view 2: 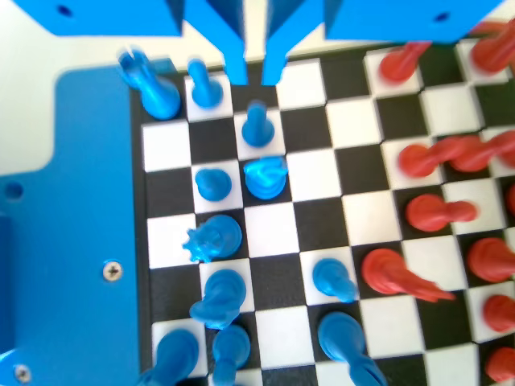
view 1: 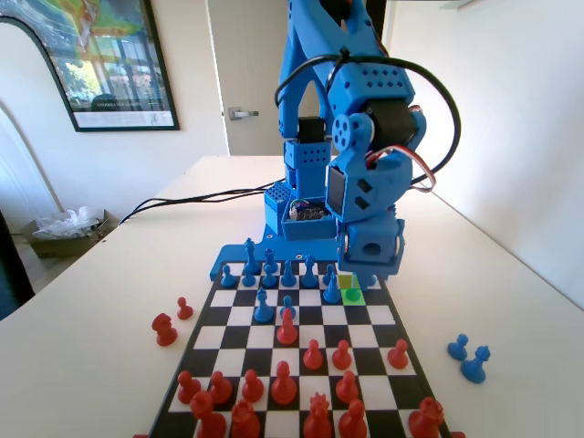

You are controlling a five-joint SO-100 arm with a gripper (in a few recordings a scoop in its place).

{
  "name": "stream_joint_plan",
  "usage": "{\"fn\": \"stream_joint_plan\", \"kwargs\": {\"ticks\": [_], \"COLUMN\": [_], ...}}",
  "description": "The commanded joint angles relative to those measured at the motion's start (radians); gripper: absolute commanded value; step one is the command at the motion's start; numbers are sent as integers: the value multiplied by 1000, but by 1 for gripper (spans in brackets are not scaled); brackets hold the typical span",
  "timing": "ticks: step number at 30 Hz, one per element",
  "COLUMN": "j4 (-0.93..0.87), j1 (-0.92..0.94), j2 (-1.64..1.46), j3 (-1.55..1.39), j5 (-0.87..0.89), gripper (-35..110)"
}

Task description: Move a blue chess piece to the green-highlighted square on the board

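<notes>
Where the white table (view 1: 474, 274) bears the board (view 1: 383, 315), framed picture (view 1: 100, 59), door (view 1: 246, 73)

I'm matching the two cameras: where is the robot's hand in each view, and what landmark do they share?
Fixed view: the hand hangs low at the far right of the board, by the green-highlighted square.
Wrist view: the hand hangs from the top edge, left of centre, above a blue pawn.
Shared landmark: the blue piece directly facing a red piece.
</notes>
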State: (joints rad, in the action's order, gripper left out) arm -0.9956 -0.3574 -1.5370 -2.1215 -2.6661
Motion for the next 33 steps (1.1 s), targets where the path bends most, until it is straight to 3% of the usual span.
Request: {"fn": "stream_joint_plan", "kwargs": {"ticks": [1, 13, 19, 23, 28, 33], "j4": [-81, -278, -495, -541, -577, -580], "j1": [-26, -78, -35, 18, 84, 155], "j2": [-118, -417, -607, -749, -888, -982], "j3": [101, 207, 318, 341, 344, 314], "j5": [21, 514, 759, 919, 1075, 1118], "gripper": [1, 1, 1, 1, 1, 1]}}
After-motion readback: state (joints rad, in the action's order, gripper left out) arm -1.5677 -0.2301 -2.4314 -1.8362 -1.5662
